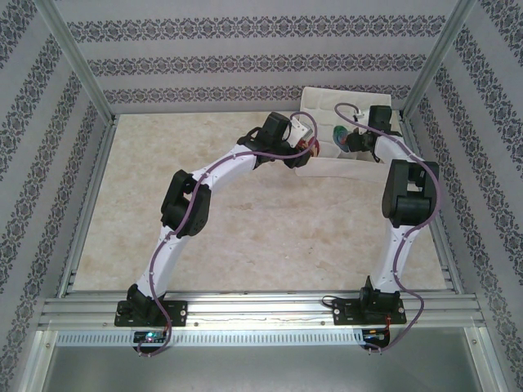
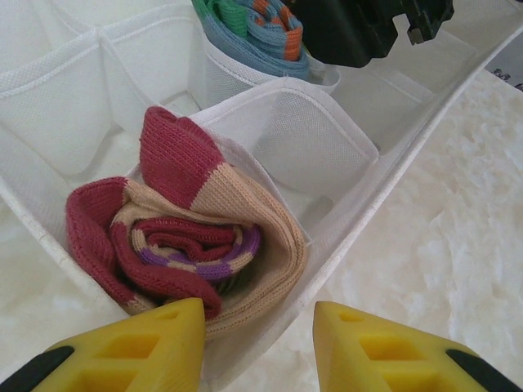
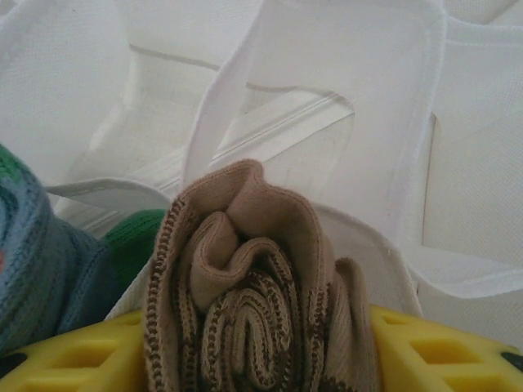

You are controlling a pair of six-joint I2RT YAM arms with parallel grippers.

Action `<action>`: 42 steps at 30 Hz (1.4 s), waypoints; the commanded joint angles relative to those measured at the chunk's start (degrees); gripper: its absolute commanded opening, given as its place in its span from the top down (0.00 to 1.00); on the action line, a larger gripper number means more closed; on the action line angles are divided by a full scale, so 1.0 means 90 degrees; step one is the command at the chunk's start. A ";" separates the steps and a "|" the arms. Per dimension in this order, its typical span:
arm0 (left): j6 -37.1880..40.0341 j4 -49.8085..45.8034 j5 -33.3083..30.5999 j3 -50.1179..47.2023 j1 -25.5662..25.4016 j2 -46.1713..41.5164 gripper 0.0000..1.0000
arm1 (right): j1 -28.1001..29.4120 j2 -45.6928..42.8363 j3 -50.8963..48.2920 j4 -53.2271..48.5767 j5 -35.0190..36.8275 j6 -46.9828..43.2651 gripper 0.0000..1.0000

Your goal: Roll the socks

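Note:
A white fabric organizer (image 1: 327, 102) stands at the table's back right. The peach sock with dark red parts (image 2: 188, 237) sits rolled in its near left pocket. My left gripper (image 2: 257, 322) hovers open at that pocket's front wall, one finger over the roll and the other over the table. The striped sock (image 2: 253, 33) sits rolled in a pocket behind. The brown-tan sock (image 3: 253, 302) stands rolled in another pocket, beside the striped sock (image 3: 41, 261). My right gripper (image 3: 253, 359) stands open, its yellow fingers flanking the brown roll and brushing its sides.
The organizer's thin white walls (image 3: 343, 82) form several pockets around the rolls. The right arm's black wrist (image 2: 368, 28) hangs just right of the striped sock. Metal frame rails (image 1: 82, 196) and patterned walls border the beige table (image 1: 245, 237).

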 commanded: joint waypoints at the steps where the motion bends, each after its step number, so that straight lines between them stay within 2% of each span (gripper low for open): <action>1: 0.0061 -0.0517 -0.0178 0.0154 0.0003 0.0294 0.60 | 0.0061 -0.0405 0.0034 -0.0013 0.0098 0.0050 0.39; 8: 0.0119 -0.0595 -0.0034 0.0348 0.0071 0.0217 0.58 | 0.0060 -0.0976 0.0161 -0.0112 -0.0048 0.0246 0.34; 14: 0.0225 -0.0767 0.0019 0.0535 0.0101 0.0057 0.57 | 0.0119 -0.1354 0.0194 -0.0250 -0.0129 0.0434 0.33; 22: 0.0384 -0.0908 -0.0144 0.0431 0.0214 -0.0505 0.50 | 0.0284 -0.2443 -0.0636 -0.0171 -0.0245 0.0934 0.33; 23: 0.0407 -0.0914 -0.0182 0.0331 0.0245 -0.0627 0.47 | 0.0313 -0.2650 -0.0827 -0.0174 -0.0256 0.1014 0.32; 24: 0.0428 -0.0910 -0.0200 0.0216 0.0265 -0.0740 0.07 | 0.0335 -0.2834 -0.0992 -0.0176 -0.0265 0.1080 0.32; 25: 0.0459 -0.0907 -0.0225 0.0072 0.0299 -0.0879 0.01 | 0.0362 -0.3057 -0.1180 -0.0202 -0.0275 0.1153 0.31; 30: 0.0500 -0.0685 -0.0423 -0.0981 0.0446 -0.1751 0.01 | 0.0516 -0.4233 -0.2257 -0.0139 -0.0222 0.1450 0.30; 35: 0.0438 0.0177 -0.0876 -0.2881 0.0615 -0.3031 0.01 | 0.0595 -0.5386 -0.3310 0.0004 -0.0132 0.1806 0.27; 36: 0.0401 0.0353 -0.0953 -0.3222 0.0658 -0.3250 0.01 | 0.0604 -0.5576 -0.3484 0.0040 -0.0155 0.1873 0.21; 37: 0.0334 0.0516 -0.1039 -0.3598 0.0702 -0.3515 0.01 | 0.0625 -0.5755 -0.3680 0.0090 -0.0228 0.1922 0.03; 42: 0.0236 0.0863 -0.1470 -0.5003 0.0897 -0.4552 0.01 | 0.0775 -0.6351 -0.4337 0.0152 -0.0312 0.2109 0.02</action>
